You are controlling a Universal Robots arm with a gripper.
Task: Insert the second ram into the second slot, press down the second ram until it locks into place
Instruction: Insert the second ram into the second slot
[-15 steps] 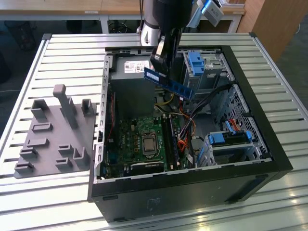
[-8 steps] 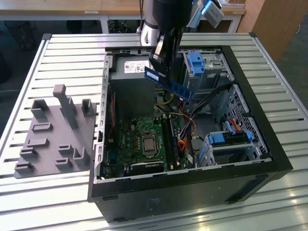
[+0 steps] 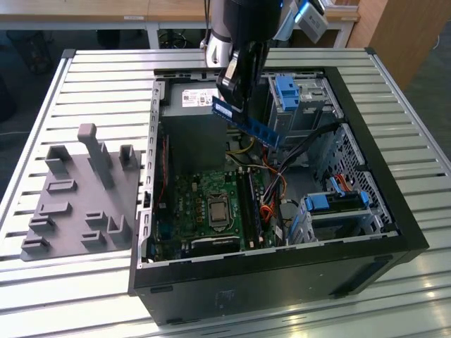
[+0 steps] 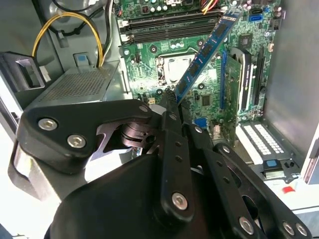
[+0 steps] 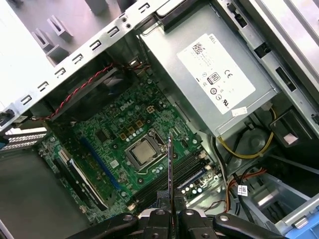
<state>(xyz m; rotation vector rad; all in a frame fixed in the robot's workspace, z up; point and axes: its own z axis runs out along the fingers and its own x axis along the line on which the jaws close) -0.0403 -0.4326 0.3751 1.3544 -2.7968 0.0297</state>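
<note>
Gripping the second ram (image 4: 204,50) near its middle, the fingers (image 4: 168,107) were closed on it above the open pc case (image 3: 384,176), long axis tilted, one end pointing twd the mobo's ram slots (image 4: 169,29), w/o touching them.

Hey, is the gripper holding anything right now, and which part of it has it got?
Yes, the gripper holds the blue ram near its middle; the rest sticks out over the motherboard.

The end effector (image 3: 235,95) covers part of the middle of the second ram (image 3: 255,128); the arm (image 3: 238,21) is cropped above.
</note>
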